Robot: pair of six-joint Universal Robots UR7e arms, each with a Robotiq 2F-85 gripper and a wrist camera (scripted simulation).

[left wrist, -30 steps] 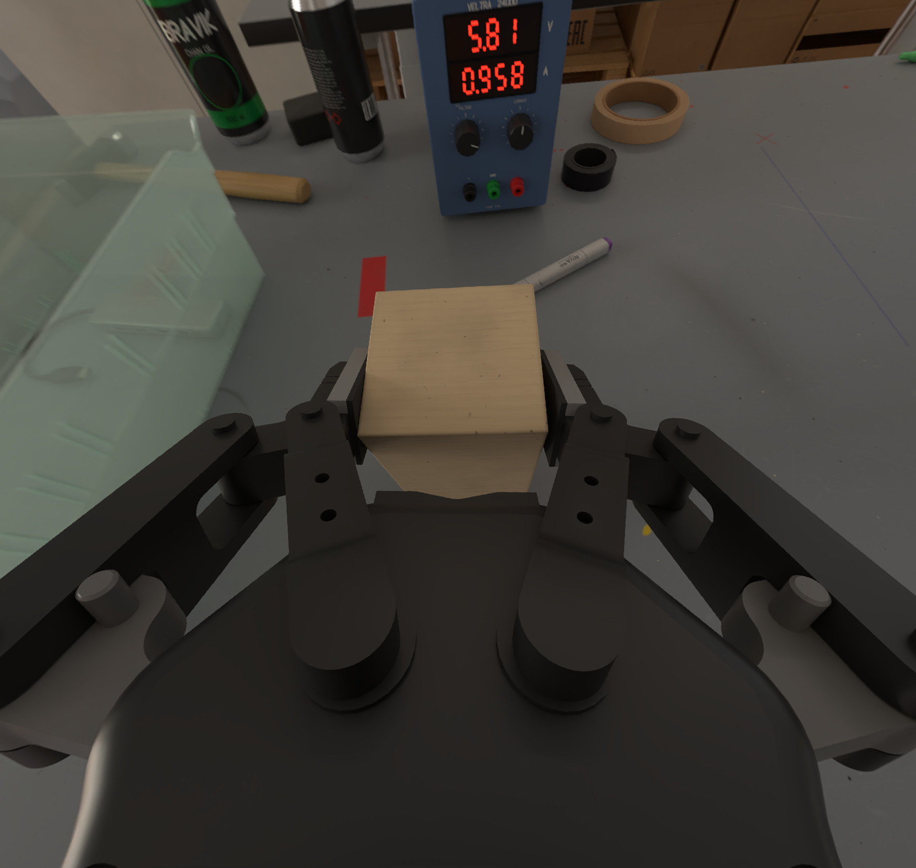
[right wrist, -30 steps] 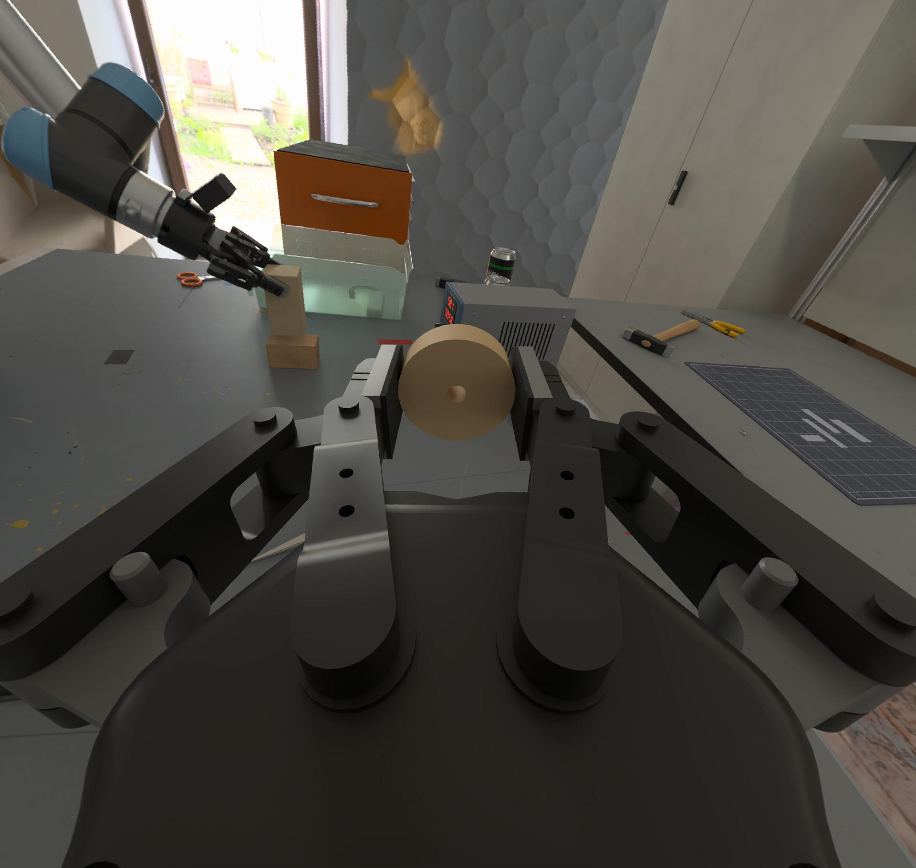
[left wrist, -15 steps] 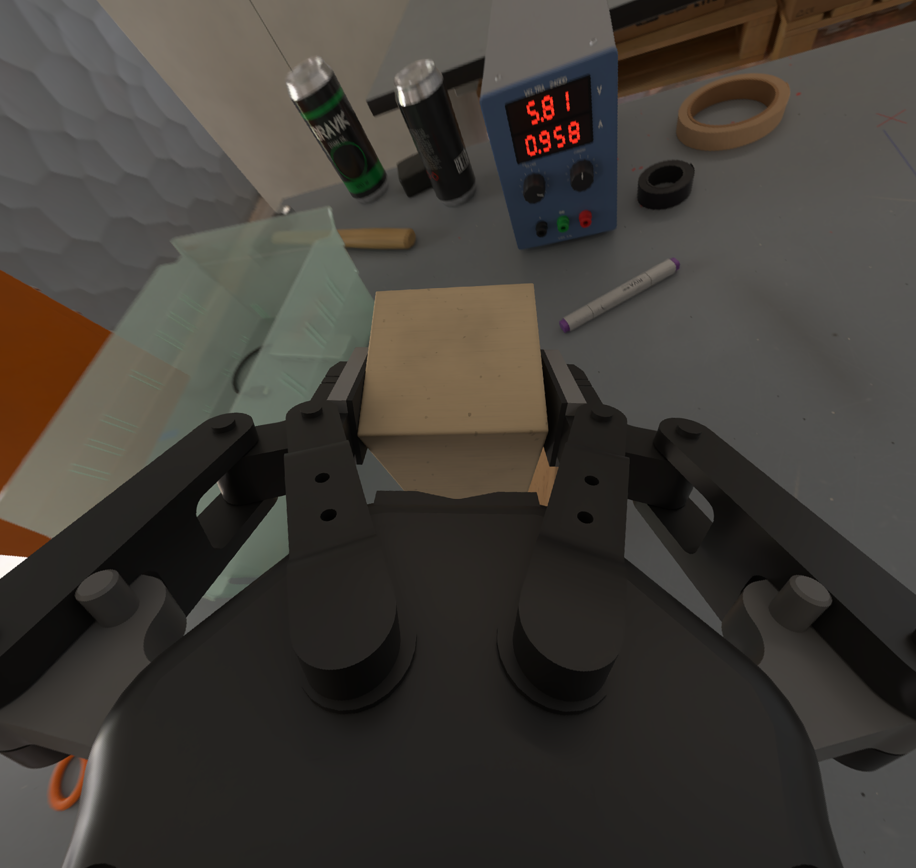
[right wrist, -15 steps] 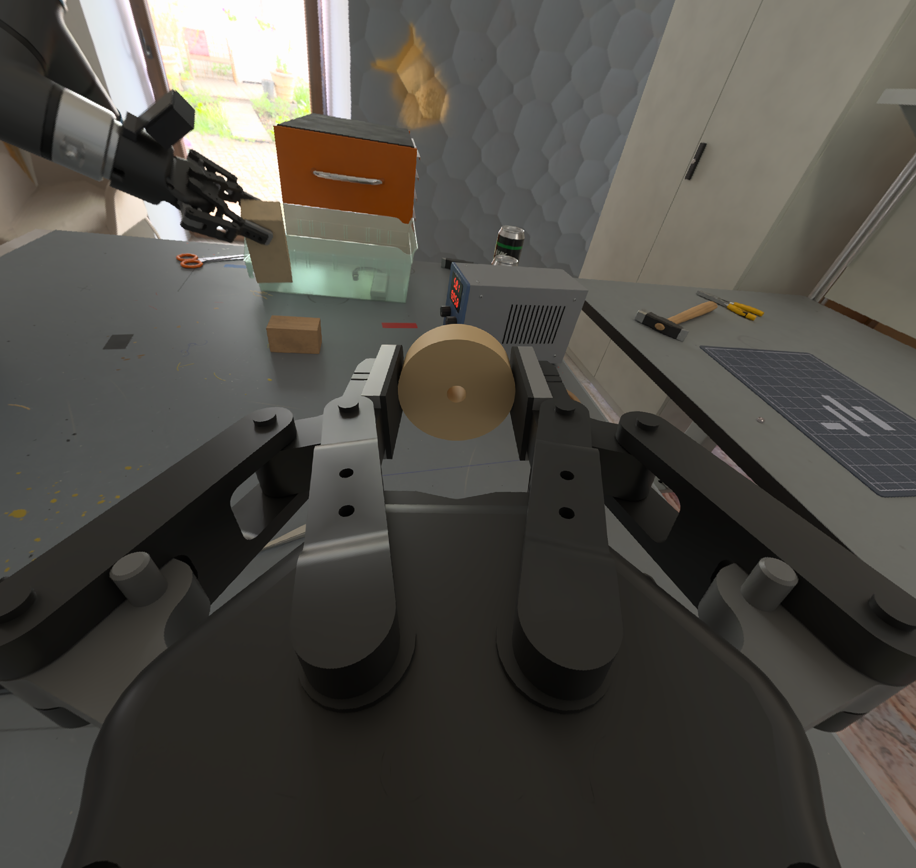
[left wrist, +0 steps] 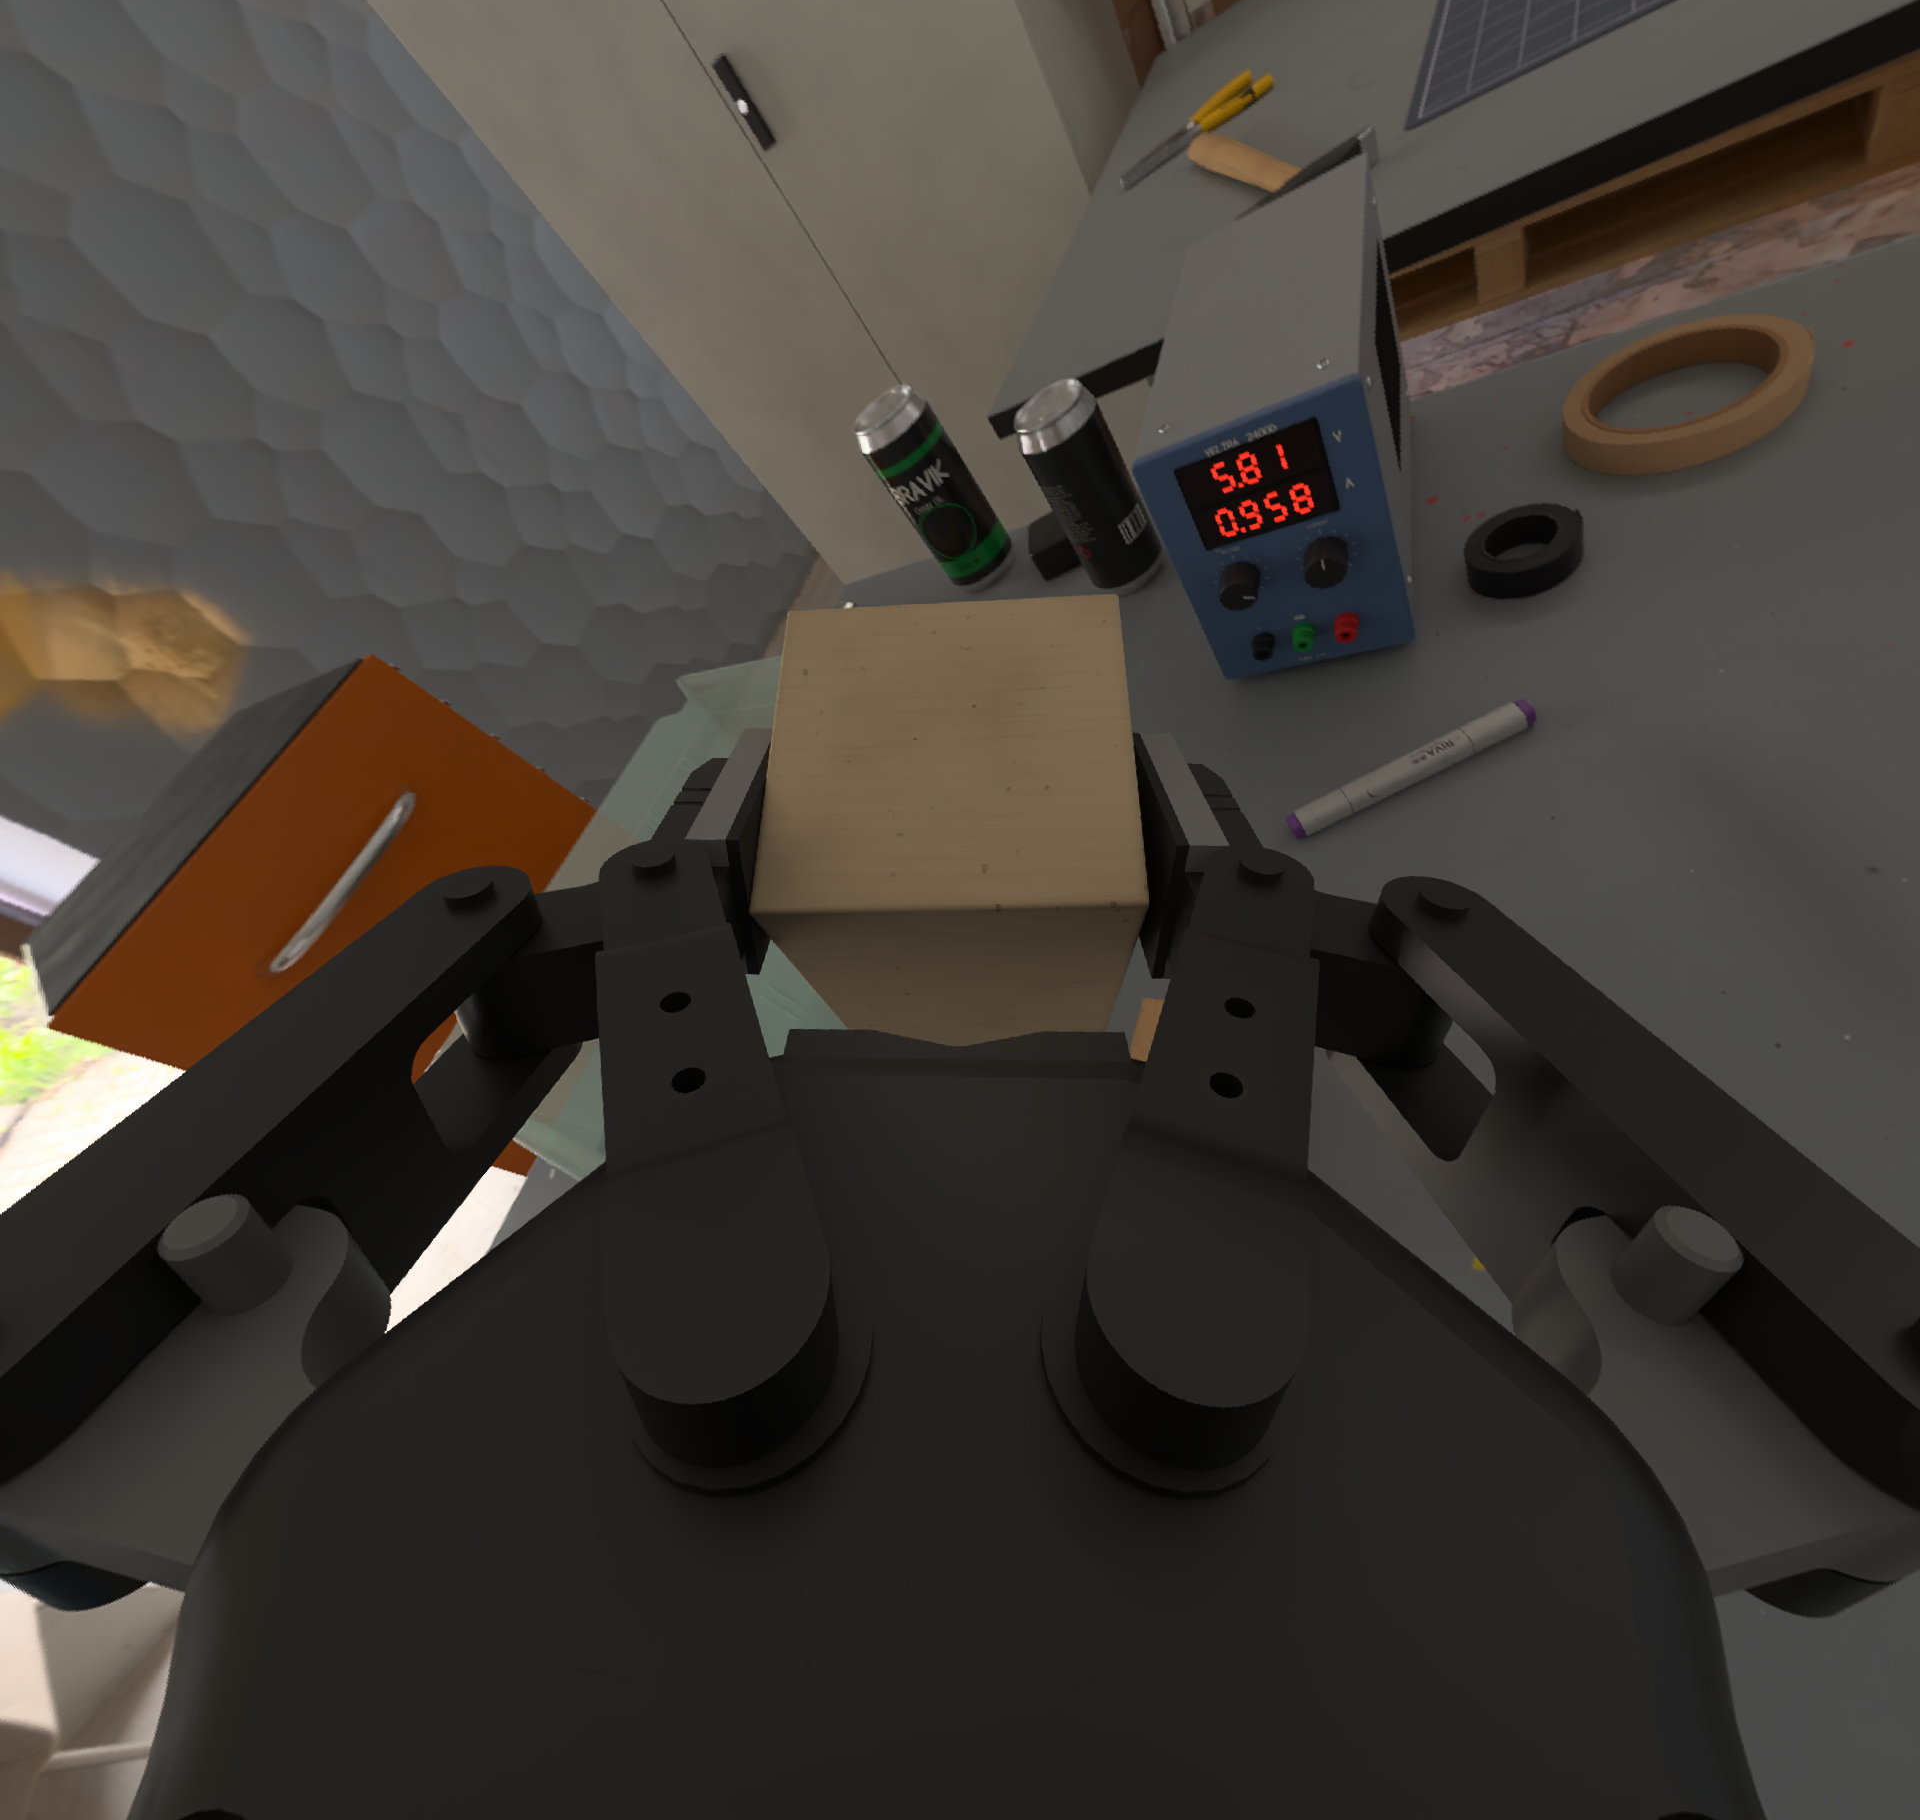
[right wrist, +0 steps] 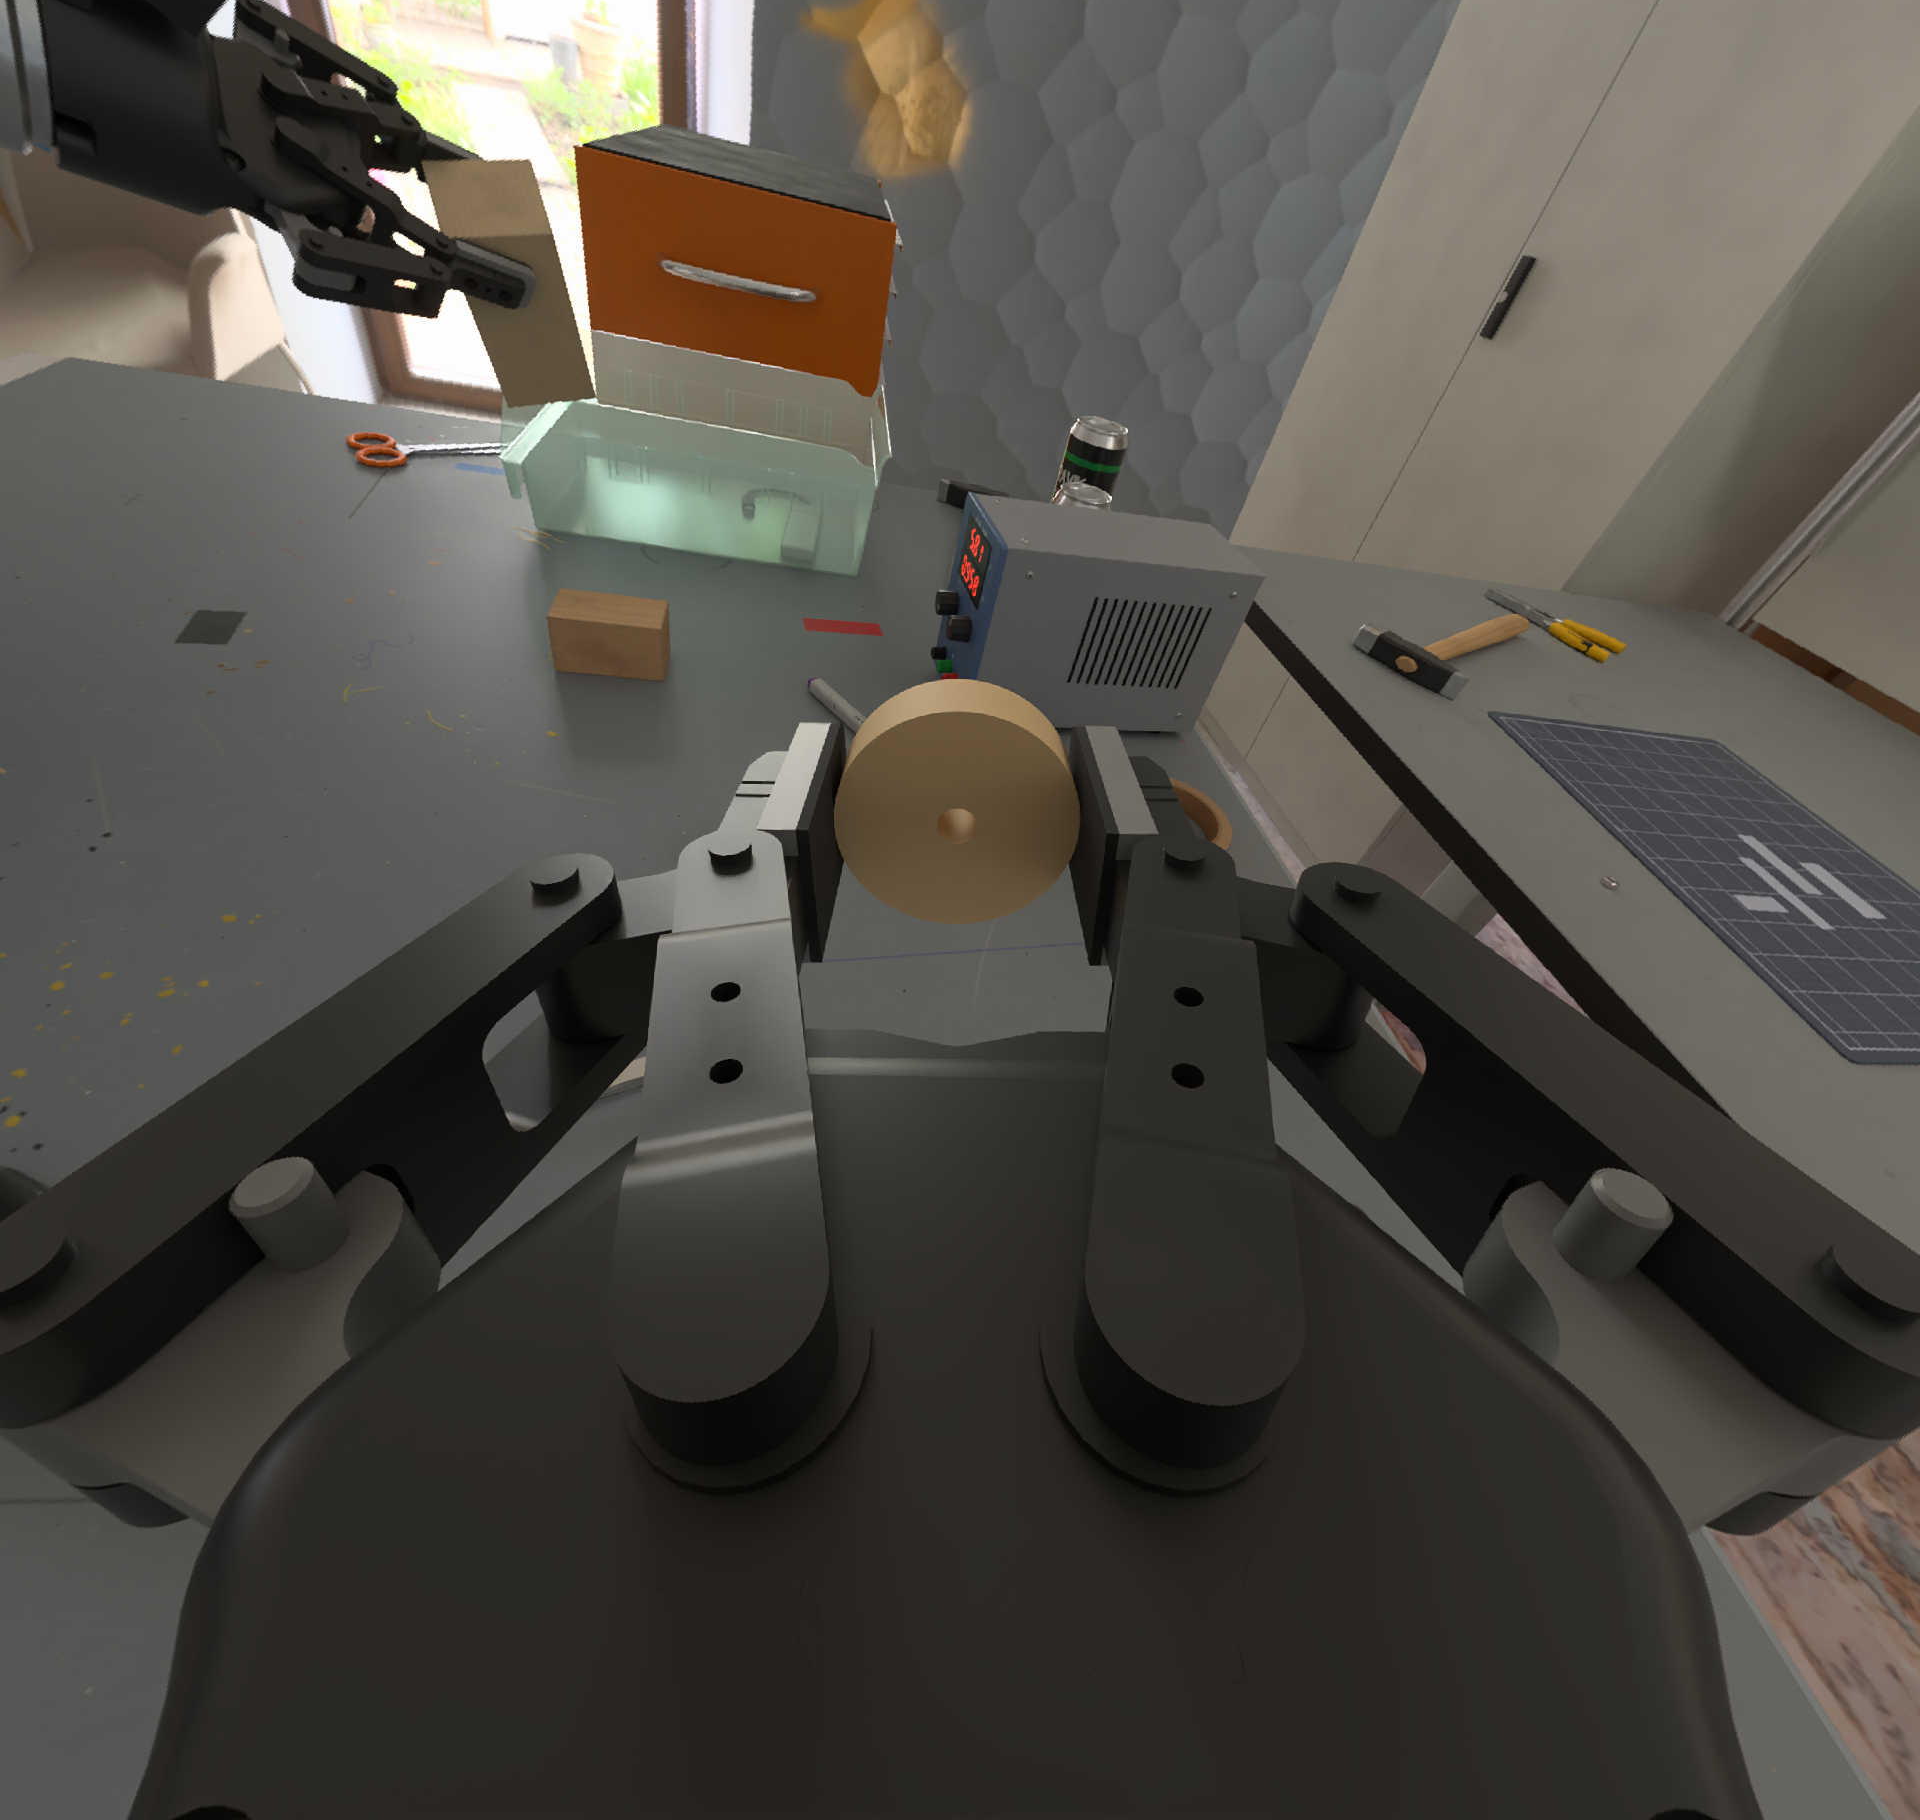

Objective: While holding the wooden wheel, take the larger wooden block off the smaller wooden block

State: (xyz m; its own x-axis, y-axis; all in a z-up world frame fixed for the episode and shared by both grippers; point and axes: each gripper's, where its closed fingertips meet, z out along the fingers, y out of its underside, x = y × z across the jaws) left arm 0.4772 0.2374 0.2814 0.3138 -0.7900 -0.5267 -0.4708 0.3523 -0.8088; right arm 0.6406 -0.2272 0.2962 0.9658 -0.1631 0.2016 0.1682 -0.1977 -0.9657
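Note:
My left gripper is shut on the larger wooden block, a pale tall block held high above the table. In the right wrist view the same block hangs tilted in the left gripper at the upper left. The smaller wooden block lies alone on the grey table below it; a sliver of it shows in the left wrist view. My right gripper is shut on the wooden wheel, a pale disc with a centre hole, held above the table.
A blue power supply, two black cans, a marker, a wooden ring and a black ring stand on the table. A clear bin under an orange drawer box, scissors, a hammer.
My left gripper has lifted the larger block off the smaller block and kept rising and tilting. The smaller block stays on the table. The right gripper holds the wheel as before.

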